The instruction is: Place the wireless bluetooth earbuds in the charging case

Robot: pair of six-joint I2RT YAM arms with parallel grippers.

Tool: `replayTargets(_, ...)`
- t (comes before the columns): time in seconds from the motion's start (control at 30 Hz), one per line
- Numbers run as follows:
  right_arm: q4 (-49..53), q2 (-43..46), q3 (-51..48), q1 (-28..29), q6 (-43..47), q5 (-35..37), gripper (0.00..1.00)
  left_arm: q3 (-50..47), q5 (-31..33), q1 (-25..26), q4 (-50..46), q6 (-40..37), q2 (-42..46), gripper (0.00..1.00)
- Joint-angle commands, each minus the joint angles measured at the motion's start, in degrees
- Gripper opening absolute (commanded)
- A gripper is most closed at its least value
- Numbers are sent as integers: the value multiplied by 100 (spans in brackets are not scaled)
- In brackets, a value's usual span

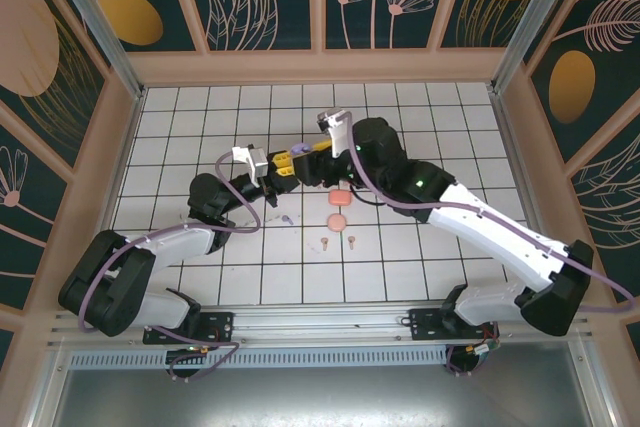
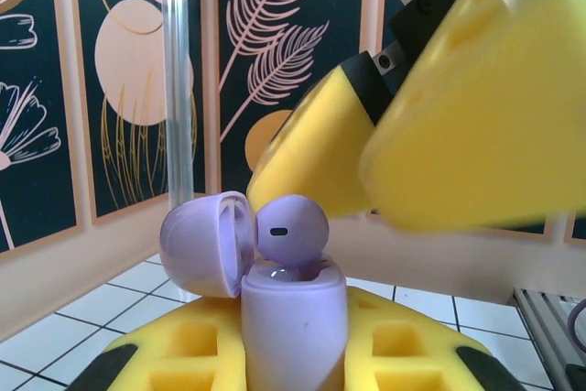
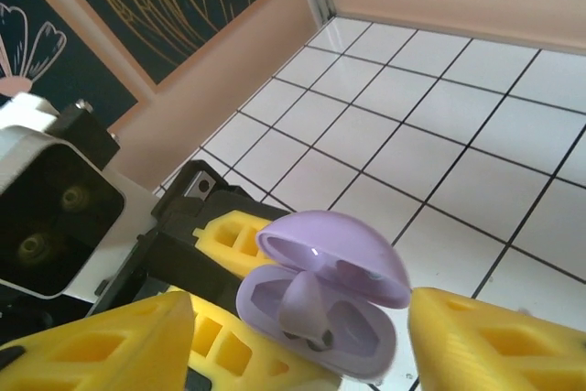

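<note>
Over white tiles [image 1: 200,127] left arm [image 1: 160,242] and right arm [image 1: 480,217] reach inward — left pincer [image 1: 284,169] clamps lilac case [image 2: 293,318], right pincer [image 3: 302,354] apart

The white tiled table [image 1: 470,137] is viewed from above, behind its near edge. The open lilac plastic charging case [image 1: 303,149] [image 2: 293,327] [image 3: 320,267] is shared by all views, seen closely: level from the left wrist, downward from the right.
</note>
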State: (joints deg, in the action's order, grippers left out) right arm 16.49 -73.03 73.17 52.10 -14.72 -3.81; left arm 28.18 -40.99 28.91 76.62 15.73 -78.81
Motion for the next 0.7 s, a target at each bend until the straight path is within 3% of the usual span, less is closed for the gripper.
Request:
replayTargets(0.0, 19, 484, 402, -131, -157, 188, 68, 12, 30, 31, 393, 14, 1, 0)
replayTargets(0.67, 477, -104, 436, -261, -157, -133, 75, 7, 144, 34, 382, -60, 27, 0)
